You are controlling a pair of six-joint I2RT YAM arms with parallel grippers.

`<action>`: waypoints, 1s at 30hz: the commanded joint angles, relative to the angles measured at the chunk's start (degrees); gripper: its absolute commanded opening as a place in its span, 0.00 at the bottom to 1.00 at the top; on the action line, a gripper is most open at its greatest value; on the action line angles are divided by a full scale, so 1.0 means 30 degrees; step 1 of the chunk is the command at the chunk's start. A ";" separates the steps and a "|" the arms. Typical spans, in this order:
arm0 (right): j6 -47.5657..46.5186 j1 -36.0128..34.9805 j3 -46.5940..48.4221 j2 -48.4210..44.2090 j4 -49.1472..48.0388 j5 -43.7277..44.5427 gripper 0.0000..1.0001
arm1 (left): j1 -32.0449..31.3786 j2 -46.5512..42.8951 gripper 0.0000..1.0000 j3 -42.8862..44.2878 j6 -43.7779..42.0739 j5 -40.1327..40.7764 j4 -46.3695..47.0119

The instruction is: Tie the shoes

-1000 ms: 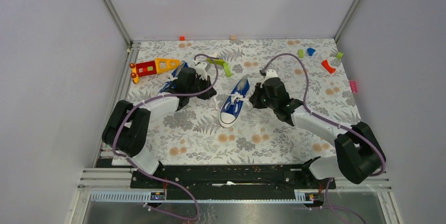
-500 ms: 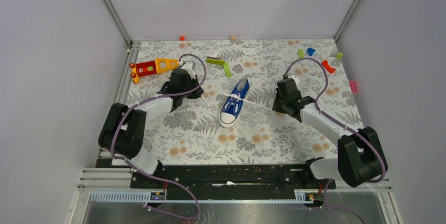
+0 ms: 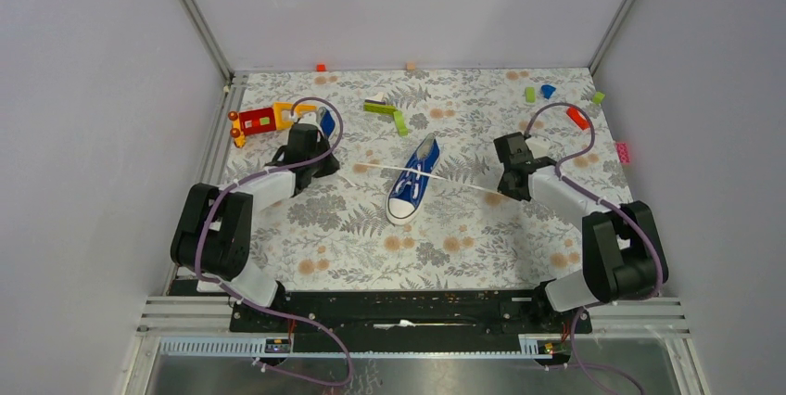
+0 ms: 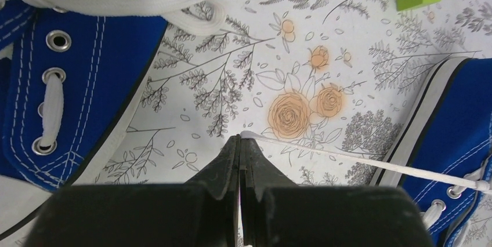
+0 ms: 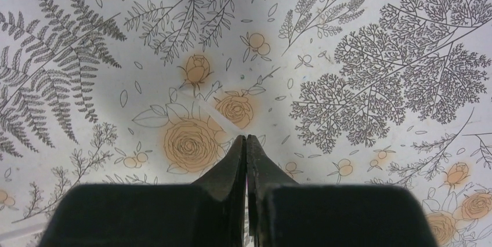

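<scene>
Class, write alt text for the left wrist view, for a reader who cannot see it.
The left tool, shut on a white lace, holds it taut from the blue shoe at right; a second blue shoe lies left.

Soft, even light comes from above; the tabletop (image 3: 463, 247) is bright, with only weak shadows. The wrist views show its print sharply, but the left pincer (image 4: 240, 141) and right pincer (image 5: 244, 141) are dark and blurred. Near the right one the lace (image 5: 203, 111) is out of focus, and the print bends at the edges.
</scene>
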State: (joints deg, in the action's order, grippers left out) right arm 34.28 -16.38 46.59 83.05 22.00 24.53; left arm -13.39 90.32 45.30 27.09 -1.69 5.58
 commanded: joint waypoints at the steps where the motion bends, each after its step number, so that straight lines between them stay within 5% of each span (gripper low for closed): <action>1: 0.0967 0.0249 0.0943 0.0716 0.0621 0.1895 0.00 | 0.0204 0.0178 0.00 0.0995 -0.0298 0.0905 -0.0759; 6: 0.0137 0.0304 0.0335 -0.0831 -0.0684 0.2090 0.00 | -0.0622 -0.1106 0.00 0.0538 -0.1637 0.0656 -0.0199; 9: -0.2824 0.0303 0.0494 -0.1734 -0.1270 -0.1636 0.03 | -0.1859 -0.1339 0.00 0.0630 -0.2501 -0.0019 -0.0222; 12: -0.3581 0.0304 -0.0908 -0.3242 -0.3083 -0.4870 0.41 | -0.2971 -0.1019 0.00 0.0893 -0.2518 0.0050 -0.0791; 16: -0.3785 0.0304 -0.2427 -0.5044 -0.4368 -0.7361 0.67 | -0.3628 -0.0299 0.01 0.0802 -0.1957 -0.0952 -0.1464; 21: -0.4205 0.0126 -0.3051 -0.5790 -0.5931 -1.1933 0.72 | -0.5392 0.0809 0.01 0.1012 -0.1555 -0.2600 -0.1604; 30: -0.3401 -0.0546 -0.3414 -0.6313 -0.6091 -1.2045 0.71 | -0.7450 0.1895 0.00 0.1475 -0.0478 -0.4584 -0.1334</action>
State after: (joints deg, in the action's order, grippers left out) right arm 23.68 -17.37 37.50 66.13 6.68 -9.26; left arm -34.81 96.14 47.59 23.90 -11.57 -0.51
